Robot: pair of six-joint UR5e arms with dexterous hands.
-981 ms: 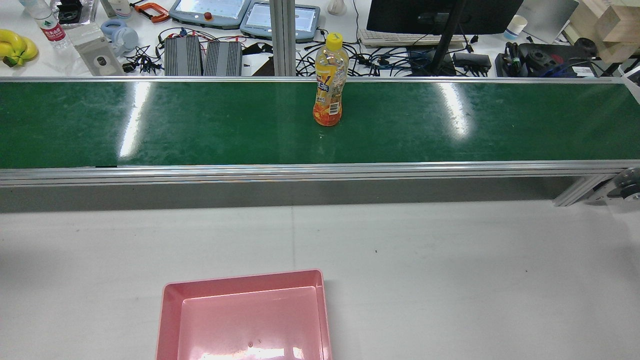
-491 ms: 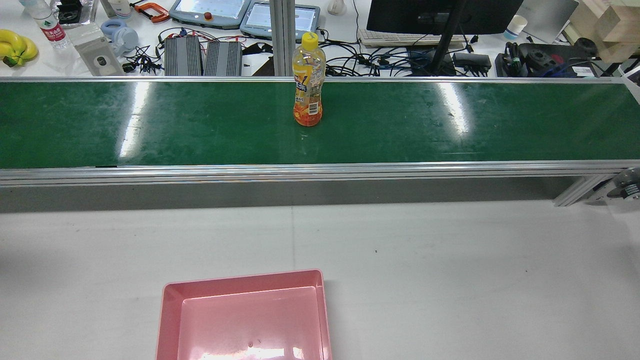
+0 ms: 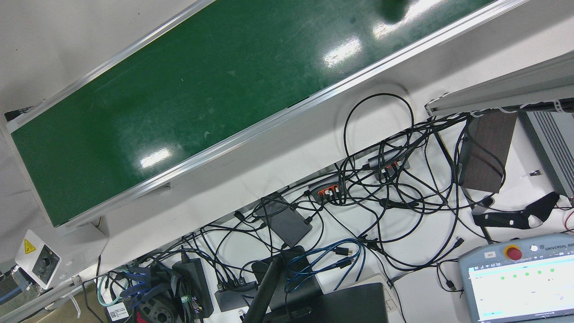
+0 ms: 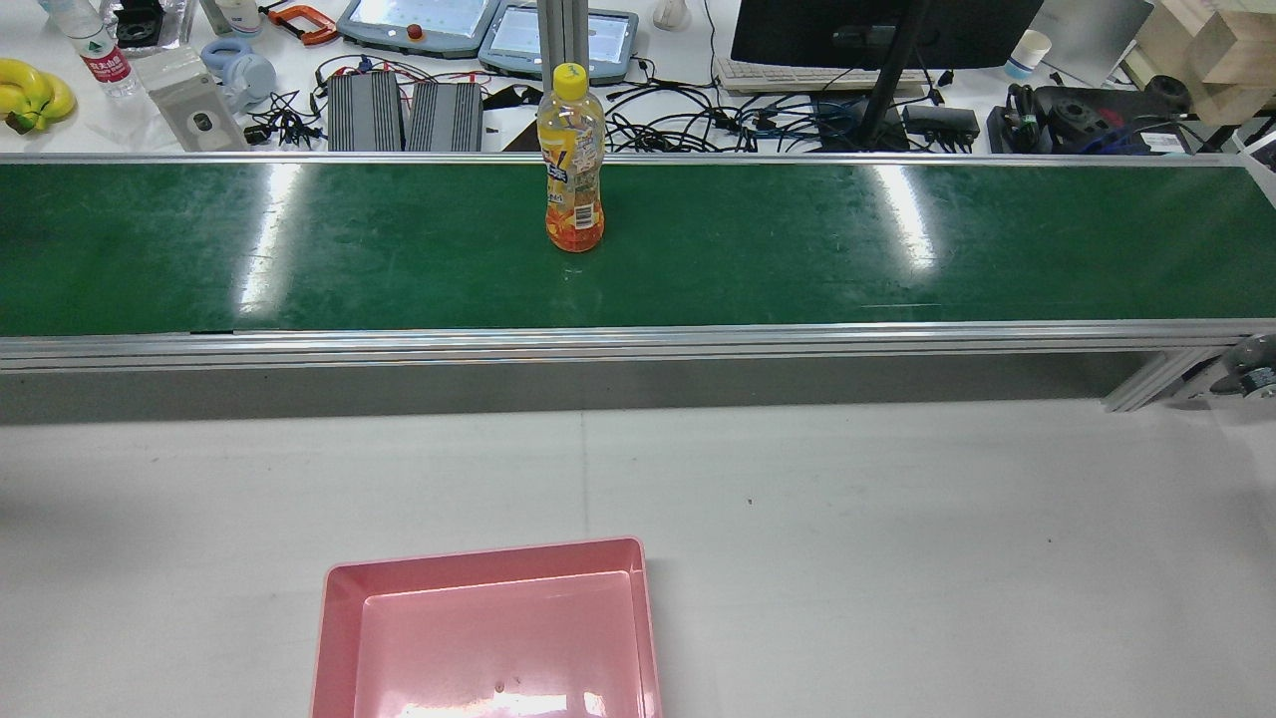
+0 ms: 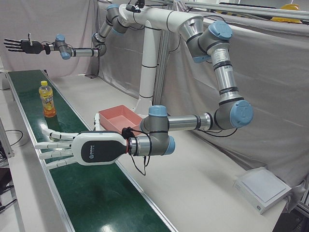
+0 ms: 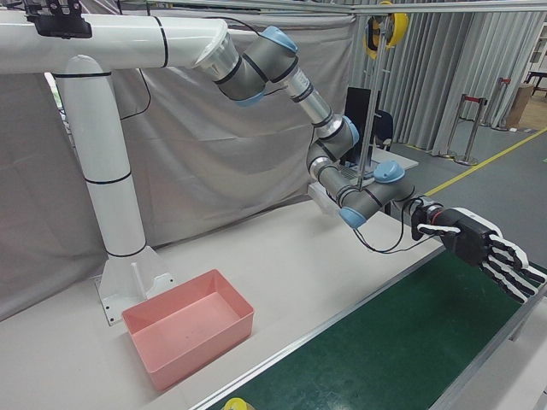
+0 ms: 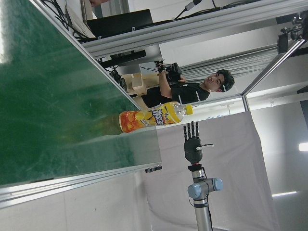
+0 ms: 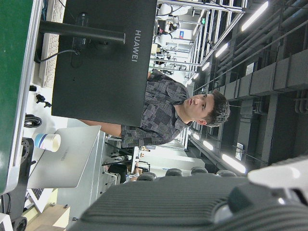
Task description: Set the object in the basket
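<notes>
Carried leftward along the green belt (image 4: 797, 249) since earlier, the bottle (image 4: 573, 160) stands upright; both the left hand (image 5: 63, 147) and right hand (image 6: 487, 252) are held spread wide, empty.

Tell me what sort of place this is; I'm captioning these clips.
Probably a robotics lab test station: a green conveyor belt carrying a juice bottle, a teach pendant among cables, and a curtained robot cell.

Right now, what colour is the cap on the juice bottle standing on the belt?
Yellow. The cap on the juice bottle shows best in the rear view.
</notes>
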